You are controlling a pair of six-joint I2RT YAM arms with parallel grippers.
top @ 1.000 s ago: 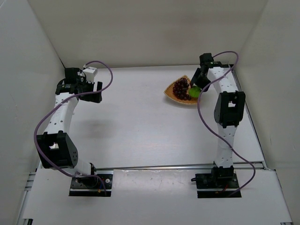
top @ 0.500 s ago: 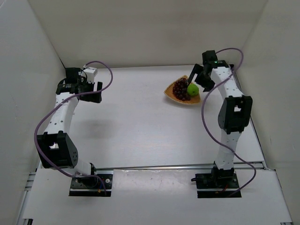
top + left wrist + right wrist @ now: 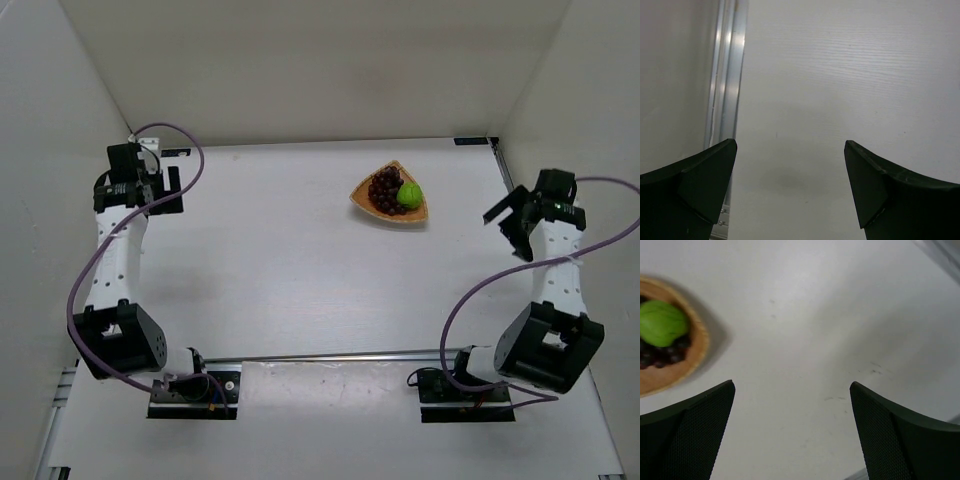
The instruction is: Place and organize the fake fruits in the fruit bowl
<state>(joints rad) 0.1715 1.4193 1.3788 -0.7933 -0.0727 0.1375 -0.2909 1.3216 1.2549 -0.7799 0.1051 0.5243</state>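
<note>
1. Fruit bowl [image 3: 358, 193]: a tan-orange wooden dish of rounded triangular outline; it rests on the white table [image 3: 300, 270] toward the far right, well apart from both arms.
2. Fake fruits: the dark purple-red grapes [image 3: 383, 191] fill the left part of the bowl; the round green fruit [image 3: 409, 195] sits in the right part, touching the grapes; both lie inside the rim.
3. Right gripper [image 3: 507, 228]: it hangs near the table's right edge, to the right of the bowl and nearer the bases, clear of it; jaws spread wide with nothing between them; in the right wrist view its dark fingers [image 3: 685, 440] frame bare table, with the bowl, green fruit and grapes at the left edge of the frame.
4. Left gripper [image 3: 170, 190]: it sits by the far left corner of the table, well apart from the bowl; jaws parted and empty; in the left wrist view its fingers [image 3: 690, 190] stand over bare table, just beside an aluminium rail [image 3: 727, 75] that runs along the left wall.
5. Purple cable [image 3: 470, 300]: one loops along each arm from wrist to base.
</note>
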